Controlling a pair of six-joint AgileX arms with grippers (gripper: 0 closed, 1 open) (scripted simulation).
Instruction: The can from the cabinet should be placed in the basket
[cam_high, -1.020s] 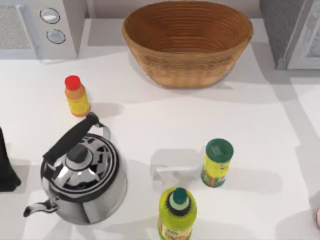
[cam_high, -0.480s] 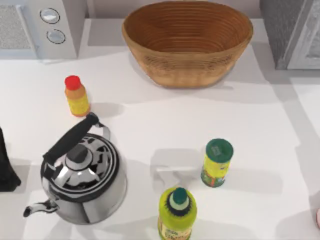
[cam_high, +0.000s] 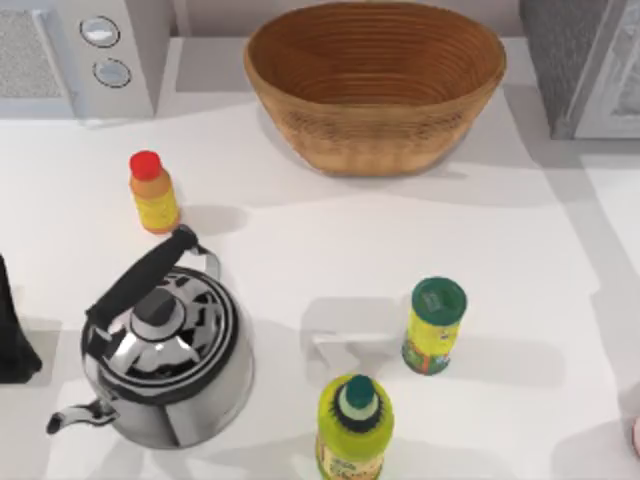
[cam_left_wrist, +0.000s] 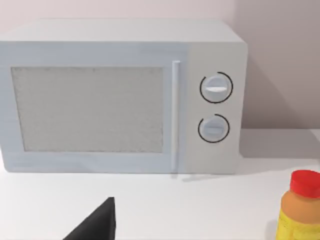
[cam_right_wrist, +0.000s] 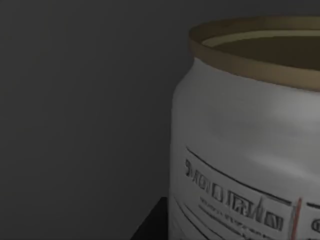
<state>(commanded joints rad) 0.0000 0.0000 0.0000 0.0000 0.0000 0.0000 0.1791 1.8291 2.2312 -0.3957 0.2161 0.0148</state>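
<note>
— Has anything moved on the surface over the last second?

— Nothing you can see from above. The basket sits at the middle of the far edge with nothing in it, and the kettle, the red-capped bottle, the green-capped shaker and the green-topped bottle stand exactly where they stood. The left arm also stays parked at the left edge, with the left gripper facing the microwave.

— So where is the can?

— Look at the right wrist view: the can stands upright and very close, in dim light. I judge that to be inside the cabinet at the far right corner. The right gripper is just beside it.

— Is it gripping the can?

— I cannot tell whether either gripper is open or closed.

— What does that mean for the task?

— You are probably at the grasp, with the carry to the basket not yet begun.
</note>
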